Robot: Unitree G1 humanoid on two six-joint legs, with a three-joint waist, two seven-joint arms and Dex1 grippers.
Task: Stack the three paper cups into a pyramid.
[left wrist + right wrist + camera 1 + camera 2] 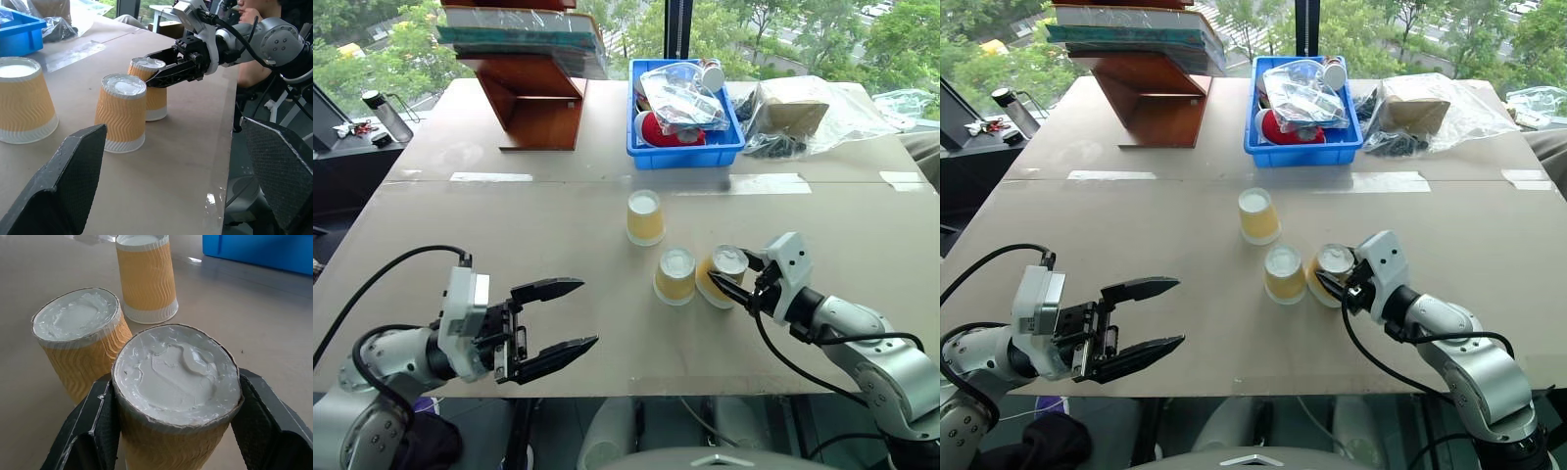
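Note:
Three paper cups stand upside down on the brown table (509,225), yellow-tan with white bases facing up. The far cup (645,217) stands alone. The middle cup (674,276) and the right cup (176,367) stand side by side, almost touching. My right gripper (725,270) is opening around the right cup near its top, one black finger (93,426) on each side, and the cup leans slightly. My left gripper (587,313) hovers wide open and holds nothing, near the table's front left, pointing toward the cups.
A blue bin (685,155) of packets sits at the back centre. A wooden stand (538,98) bearing books is at the back left, and a plastic bag (803,113) at the back right. A person (249,14) sits beyond the table's right side.

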